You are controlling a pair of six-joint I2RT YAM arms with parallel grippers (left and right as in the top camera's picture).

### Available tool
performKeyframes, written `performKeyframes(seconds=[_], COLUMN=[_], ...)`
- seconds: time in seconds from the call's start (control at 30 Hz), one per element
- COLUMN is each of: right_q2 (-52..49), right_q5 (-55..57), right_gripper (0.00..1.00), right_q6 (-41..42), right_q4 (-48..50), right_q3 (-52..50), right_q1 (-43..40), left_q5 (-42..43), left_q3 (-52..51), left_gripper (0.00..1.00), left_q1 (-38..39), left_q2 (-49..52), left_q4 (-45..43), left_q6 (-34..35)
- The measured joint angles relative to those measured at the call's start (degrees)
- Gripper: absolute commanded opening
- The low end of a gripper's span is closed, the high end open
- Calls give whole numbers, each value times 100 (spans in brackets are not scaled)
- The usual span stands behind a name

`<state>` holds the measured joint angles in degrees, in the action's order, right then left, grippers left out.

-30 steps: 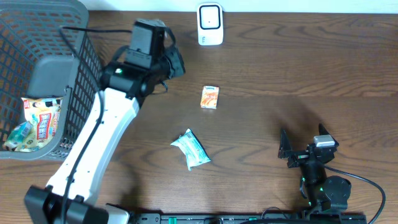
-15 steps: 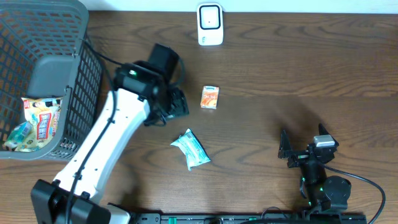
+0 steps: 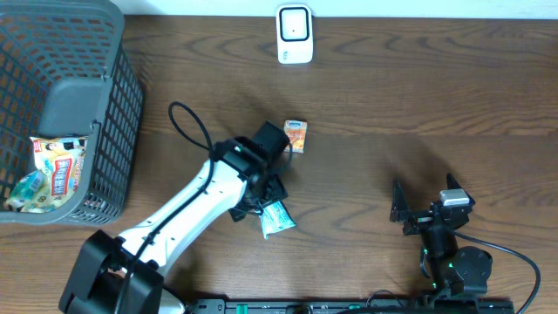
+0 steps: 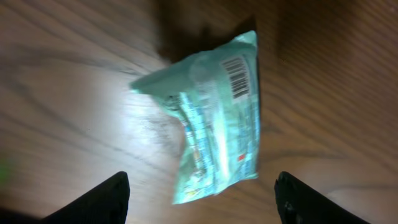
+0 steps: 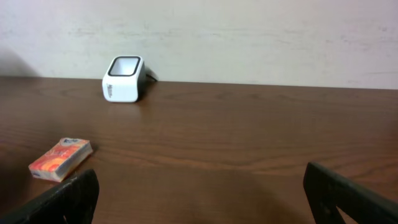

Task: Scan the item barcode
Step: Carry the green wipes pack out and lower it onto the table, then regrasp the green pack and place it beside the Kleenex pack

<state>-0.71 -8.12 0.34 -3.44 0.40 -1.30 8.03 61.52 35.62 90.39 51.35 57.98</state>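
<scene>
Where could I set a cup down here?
The wide bare wood right of the scanner and orange box, beyond the right hand, is free. So is the strip between basket and scanner. The middle is crowded: the left hand hovers over the green packet.

No words or numbers are legible. The pale green packet [image 4: 214, 134] carries a black barcode [image 4: 239, 77] near one corner. Its other print is blurred, as is that on the orange packet [image 3: 296, 137].
</scene>
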Motion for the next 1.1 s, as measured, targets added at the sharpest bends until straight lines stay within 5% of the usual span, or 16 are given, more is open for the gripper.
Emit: performKeyframes(seconds=[0.33, 0.47, 0.57, 0.7, 1.1], right_q2=[0, 0, 0, 0, 0], right_q5=[2, 0, 0, 0, 0], right_gripper=[99, 99, 99, 99, 99], right_q6=[0, 0, 0, 0, 0], right_q4=[2, 2, 0, 0, 0], right_q3=[0, 0, 0, 0, 0], right_q1=[0, 0, 0, 0, 0], left_q5=[-15, -70, -160, -251, -282], left_q3=[-1093, -1386, -1458, -1469, -1226], left_gripper=[73, 57, 55, 12, 8], left_q1=[264, 267, 264, 267, 136], left_q2=[0, 0, 0, 0, 0], left_q4=[-1445, -1939, -2162, -2245, -2651], left_q6=[973, 1069, 1119, 1128, -732])
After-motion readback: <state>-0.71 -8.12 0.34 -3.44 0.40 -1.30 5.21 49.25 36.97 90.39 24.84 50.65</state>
